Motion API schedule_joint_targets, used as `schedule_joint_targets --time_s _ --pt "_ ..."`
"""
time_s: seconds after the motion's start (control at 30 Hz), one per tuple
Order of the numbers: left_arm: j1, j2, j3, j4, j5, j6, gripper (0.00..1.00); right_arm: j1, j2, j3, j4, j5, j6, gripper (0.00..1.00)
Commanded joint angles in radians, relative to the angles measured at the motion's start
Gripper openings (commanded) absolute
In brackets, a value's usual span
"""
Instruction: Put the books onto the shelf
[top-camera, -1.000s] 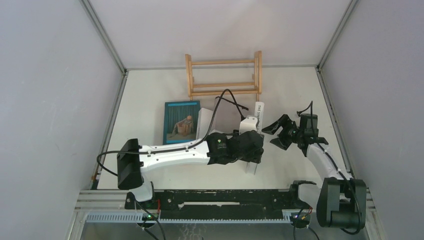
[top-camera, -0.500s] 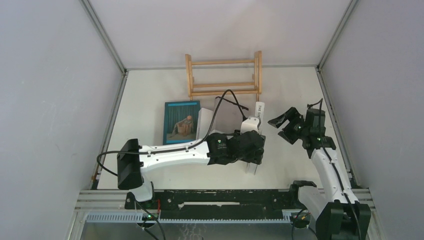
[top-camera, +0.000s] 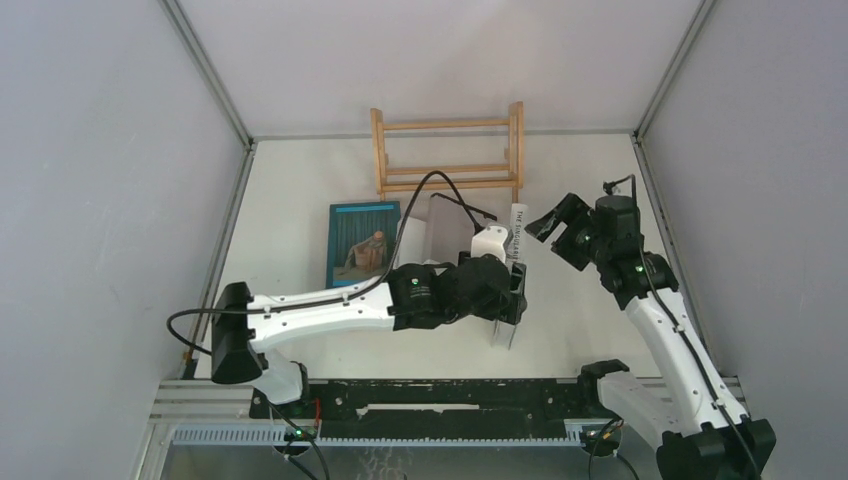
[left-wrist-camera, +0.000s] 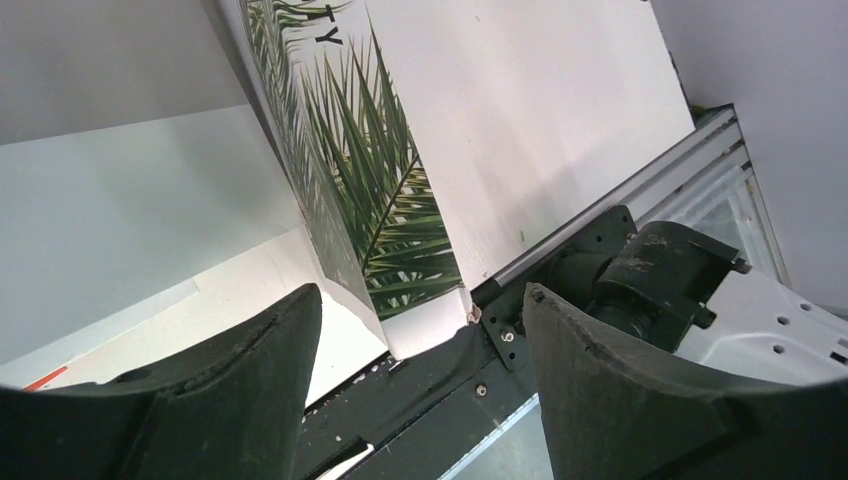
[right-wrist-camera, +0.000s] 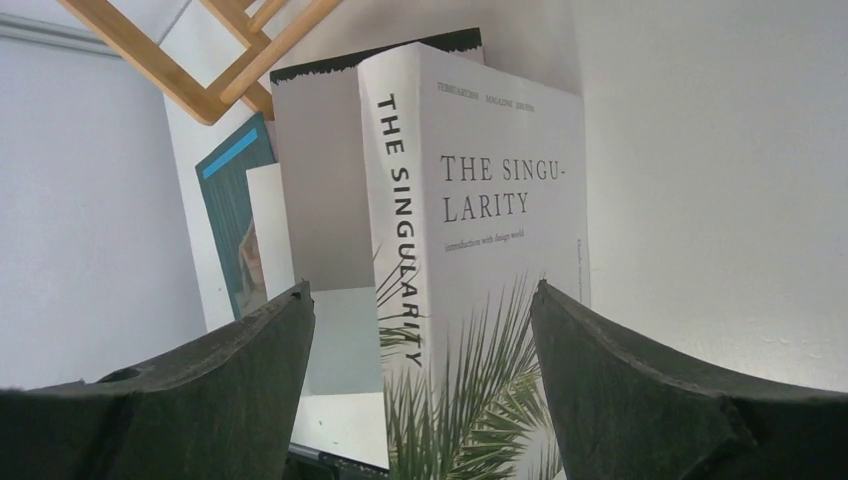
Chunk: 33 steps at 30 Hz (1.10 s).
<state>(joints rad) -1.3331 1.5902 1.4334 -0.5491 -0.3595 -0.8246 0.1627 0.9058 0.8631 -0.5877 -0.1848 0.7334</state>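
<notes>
Tabletop (top-camera: 290, 250): bare room lay to the right of the books, side walls close. Shelf (top-camera: 448, 170) stood empty at the back edge, just behind them. Teal book (top-camera: 363, 243) lay flat. Palm-leaf book (right-wrist-camera: 500, 250) stood on edge, probably propped for a hand-over. My left tool (left-wrist-camera: 420, 330) straddled its near end, parted, touching neither cover. My right tool (right-wrist-camera: 420, 330) faced it, spread wide, holding nothing.
</notes>
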Motion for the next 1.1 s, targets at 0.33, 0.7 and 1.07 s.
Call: schedule_joint_targets --time_s 0.33,0.7,1.07 --pt "-0.005 -0.319 -0.184 0.071 -0.120 0.036 0.83 0.315 0.216 0.301 -0.227 0.376 -0.001 0.86" --pt "-0.006 -0.554 -0.366 0.087 -0.223 0.040 0.89 0.433 0.405 0.414 -0.360 0.548 0.042 0.87" --pt "0.000 -0.675 -0.459 0.087 -0.267 0.042 0.91 0.470 0.541 0.440 -0.400 0.583 0.047 0.84"
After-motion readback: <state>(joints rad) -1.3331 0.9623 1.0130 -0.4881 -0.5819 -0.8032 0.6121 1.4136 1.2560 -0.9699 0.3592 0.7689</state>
